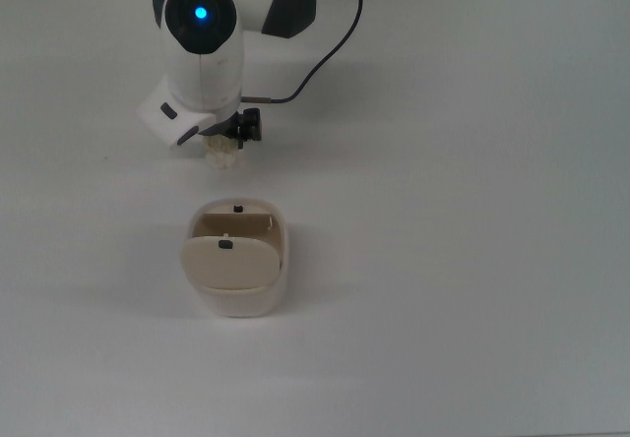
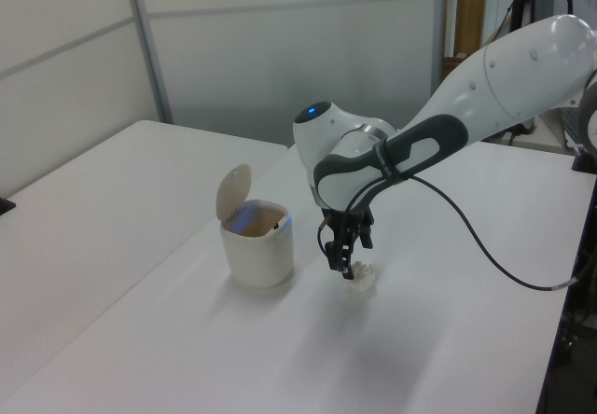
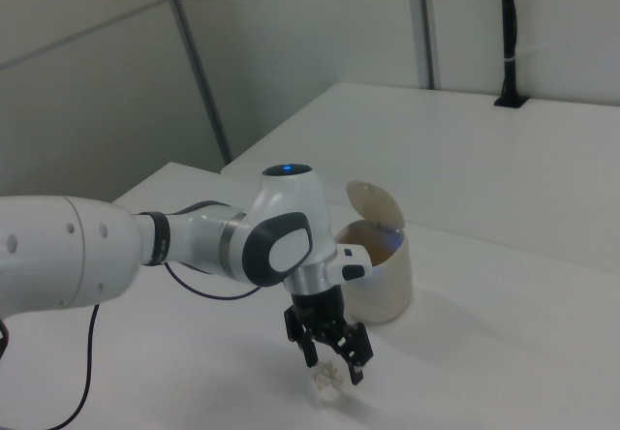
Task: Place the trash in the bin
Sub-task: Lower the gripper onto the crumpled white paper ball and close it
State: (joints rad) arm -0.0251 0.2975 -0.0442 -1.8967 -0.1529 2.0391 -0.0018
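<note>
Pincer down over the paper wad beside the open bin

In the top view's lower centre the cream bin (image 1: 236, 260) stands with flap lid up on the white table (image 1: 472, 211); above it, the paper wad (image 1: 225, 154) lies on the table, the pincer (image 3: 331, 356) spread open astride it, gripping nothing
</note>
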